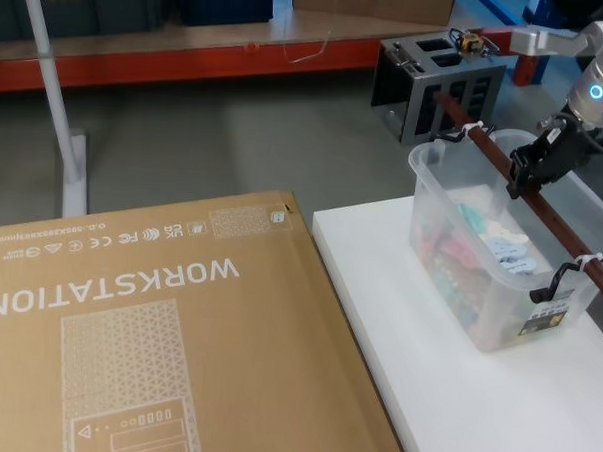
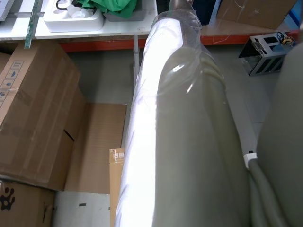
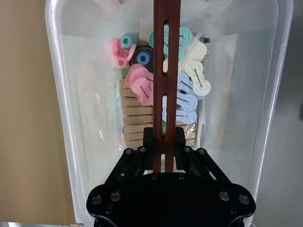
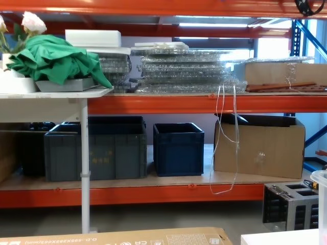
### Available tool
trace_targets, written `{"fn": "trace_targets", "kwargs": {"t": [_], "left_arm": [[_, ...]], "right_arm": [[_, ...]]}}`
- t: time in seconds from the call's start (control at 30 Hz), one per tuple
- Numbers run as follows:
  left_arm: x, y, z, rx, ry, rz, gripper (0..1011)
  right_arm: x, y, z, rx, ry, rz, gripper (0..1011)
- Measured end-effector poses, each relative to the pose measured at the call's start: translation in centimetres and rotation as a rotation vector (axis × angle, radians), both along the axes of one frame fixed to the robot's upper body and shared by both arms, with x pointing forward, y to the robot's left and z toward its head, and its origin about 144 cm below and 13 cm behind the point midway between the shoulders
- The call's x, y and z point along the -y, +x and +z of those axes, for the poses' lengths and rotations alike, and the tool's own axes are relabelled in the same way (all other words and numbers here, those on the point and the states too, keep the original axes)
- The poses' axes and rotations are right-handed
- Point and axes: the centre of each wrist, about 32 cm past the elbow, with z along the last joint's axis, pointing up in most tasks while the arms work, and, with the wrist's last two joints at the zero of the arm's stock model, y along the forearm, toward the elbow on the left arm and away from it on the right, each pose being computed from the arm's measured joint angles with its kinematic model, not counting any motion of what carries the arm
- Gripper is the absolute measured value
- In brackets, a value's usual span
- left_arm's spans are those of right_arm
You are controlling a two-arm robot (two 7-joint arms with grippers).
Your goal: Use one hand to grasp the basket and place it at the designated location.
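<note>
Black right gripper (image 3: 163, 137), closest to the wrist camera, pinches the reddish-brown rod handle (image 3: 166, 56) of the basket (image 1: 421, 181) between its fingers. Pink, green and pale blue pegs (image 3: 142, 82) lie inside. The basket sits on the white table (image 1: 424, 392), near a cardboard box (image 1: 126, 358).

Bright even indoor light, soft shadows, glare on plastic-wrapped arm (image 2: 151, 142)

The head view looks down on the white surface (image 1: 453, 413); the right wrist view sits close above the basket (image 3: 78, 118), which both share.
</note>
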Motion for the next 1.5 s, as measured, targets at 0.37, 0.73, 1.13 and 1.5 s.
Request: {"fn": "trace_targets", "kwargs": {"t": [0.37,0.73,1.13,1.5], "left_arm": [[0.0,0.0,0.0,0.0,0.0,0.0,0],[0.0,0.0,0.0,0.0,0.0,0.0,0],[0.0,0.0,0.0,0.0,0.0,0.0,0],[0.0,0.0,0.0,0.0,0.0,0.0,0]], "right_arm": [[-0.2,0.0,0.3,0.004,-0.001,0.006,239],[-0.1,-0.2,1.9,0.036,0.014,0.015,239],[-0.2,-0.7,4.4,0.087,0.023,0.029,238],[-1.1,-0.9,6.9,0.15,0.012,0.092,239]]}}
